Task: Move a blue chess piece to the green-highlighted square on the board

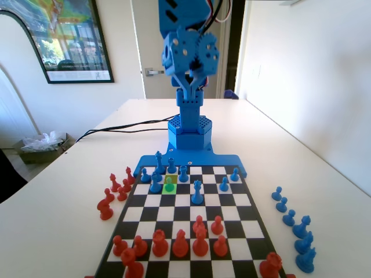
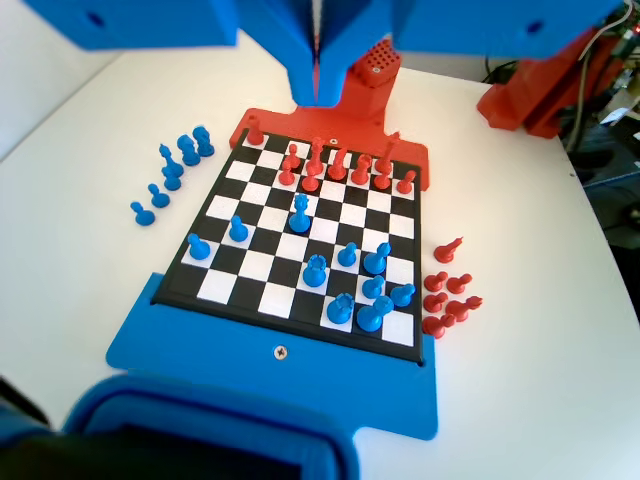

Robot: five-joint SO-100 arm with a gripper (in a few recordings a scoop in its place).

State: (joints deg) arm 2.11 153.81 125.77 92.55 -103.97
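**Blue pawn sits on the green square, tool high above**

The tool (image 2: 317, 70) is lifted high over the board (image 2: 300, 300), and its two jaws are pressed together with nothing between them. There is lots of free room under it. The blue pawn (image 1: 169, 185) stands far below the tool on the green-highlighted square (image 1: 170, 180), in the second row from the blue base. The green light makes the pawn look green in the fixed view.

Off the board, six blue pieces (image 2: 172, 170) stand on the worktop (image 2: 520, 380) to the left in the wrist view. About seven red pieces (image 2: 447, 300) stand to the right; they are bunched up and hard to count. The middle rows of the board are mostly bare. In the fixed view, the nearest red pieces are cut off by the bottom edge.
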